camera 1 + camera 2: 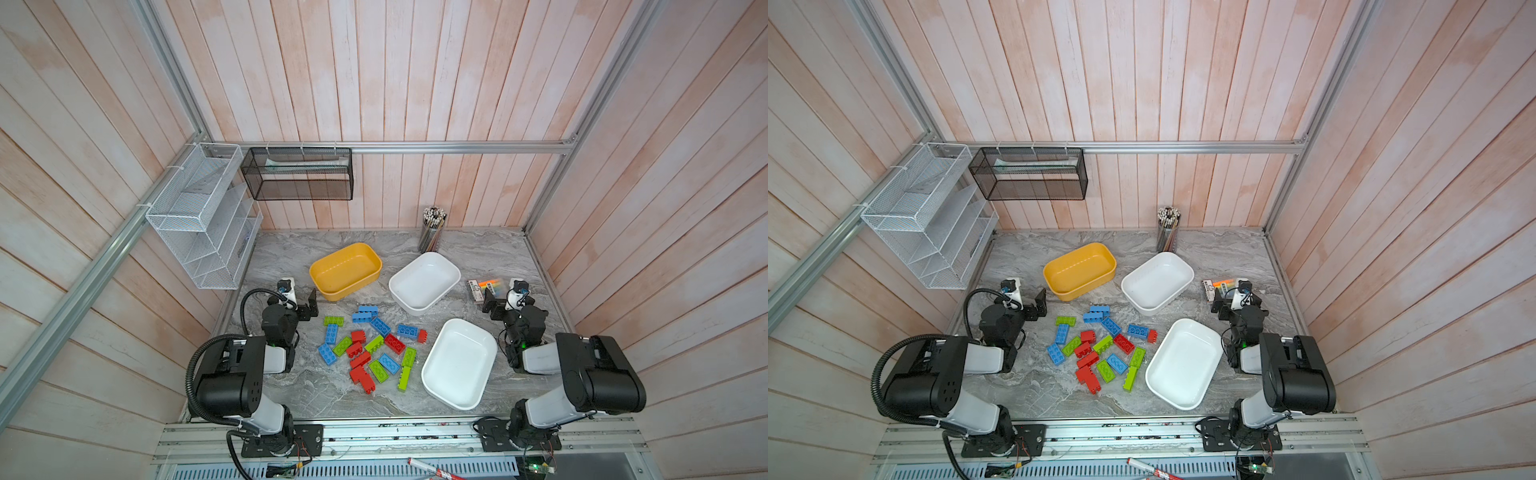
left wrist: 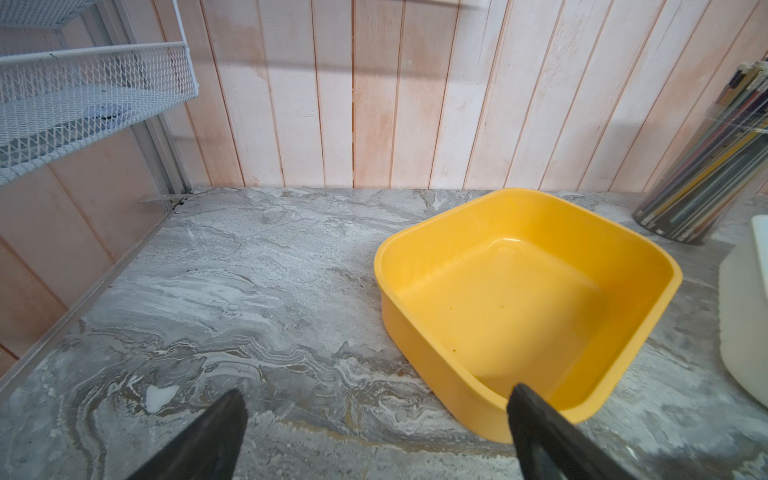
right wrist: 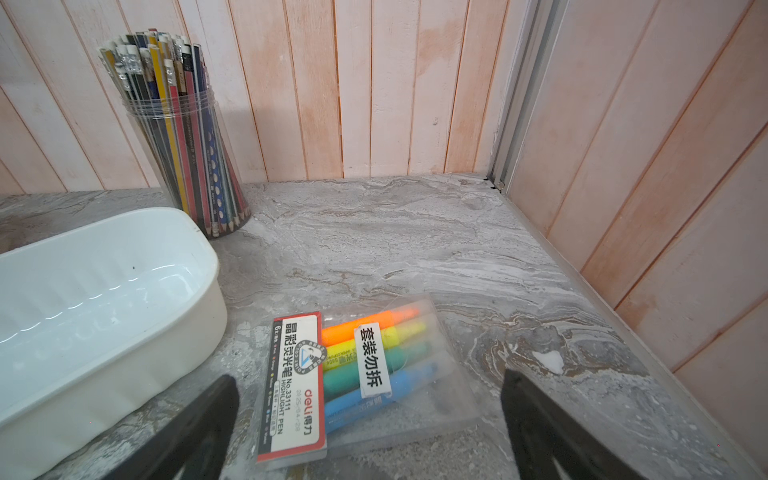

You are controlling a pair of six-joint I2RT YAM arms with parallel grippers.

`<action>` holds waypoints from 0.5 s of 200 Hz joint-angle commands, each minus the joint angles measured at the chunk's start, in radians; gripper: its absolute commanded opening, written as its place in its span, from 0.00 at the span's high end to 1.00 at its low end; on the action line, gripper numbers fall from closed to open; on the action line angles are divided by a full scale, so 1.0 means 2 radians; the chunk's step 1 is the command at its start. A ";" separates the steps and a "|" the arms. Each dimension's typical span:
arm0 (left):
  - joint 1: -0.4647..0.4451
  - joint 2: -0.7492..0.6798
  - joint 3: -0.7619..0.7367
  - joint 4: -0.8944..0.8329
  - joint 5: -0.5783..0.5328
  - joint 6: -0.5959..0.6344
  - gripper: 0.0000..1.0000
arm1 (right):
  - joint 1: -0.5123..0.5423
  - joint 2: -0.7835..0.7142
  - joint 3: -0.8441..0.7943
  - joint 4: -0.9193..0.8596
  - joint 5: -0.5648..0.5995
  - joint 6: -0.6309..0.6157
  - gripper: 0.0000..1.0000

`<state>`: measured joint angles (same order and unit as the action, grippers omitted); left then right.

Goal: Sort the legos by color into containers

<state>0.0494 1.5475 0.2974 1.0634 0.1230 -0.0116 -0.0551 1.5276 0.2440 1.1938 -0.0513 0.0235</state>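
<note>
Both top views only: blue, green, red plastic legos (image 1: 374, 344), mid-counter (image 1: 291, 386).
L gripper (image 2: 376, 392): open, empty — sees mustard yellow tub (image 2: 498, 307).
R gripper (image 3: 370, 378): open, empty — sees clear marker pack (image 3: 299, 386).

top: grey marble table (image 1: 299, 395) | load: legos (image 1: 360, 360), yellow tub (image 1: 345, 266), far white tub (image 1: 424, 280), near white tub (image 1: 459, 361), pencil cup (image 1: 432, 235), marker pack (image 1: 488, 286)

pencil cup (image 2: 702, 166) chopped off at the frame edge, far white tub (image 3: 83, 316) cropped too, highlighter pack (image 1: 478, 289) blurry, partly covered from above
</note>
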 commanded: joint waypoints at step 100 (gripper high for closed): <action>-0.004 -0.210 0.146 -0.420 -0.039 -0.110 0.00 | -0.002 -0.209 0.066 -0.237 -0.085 -0.003 0.02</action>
<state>0.0494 1.1919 0.4904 0.5941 0.0650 -0.1005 -0.0605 1.1980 0.2955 0.9440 -0.1284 0.0227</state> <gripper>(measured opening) 0.997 0.981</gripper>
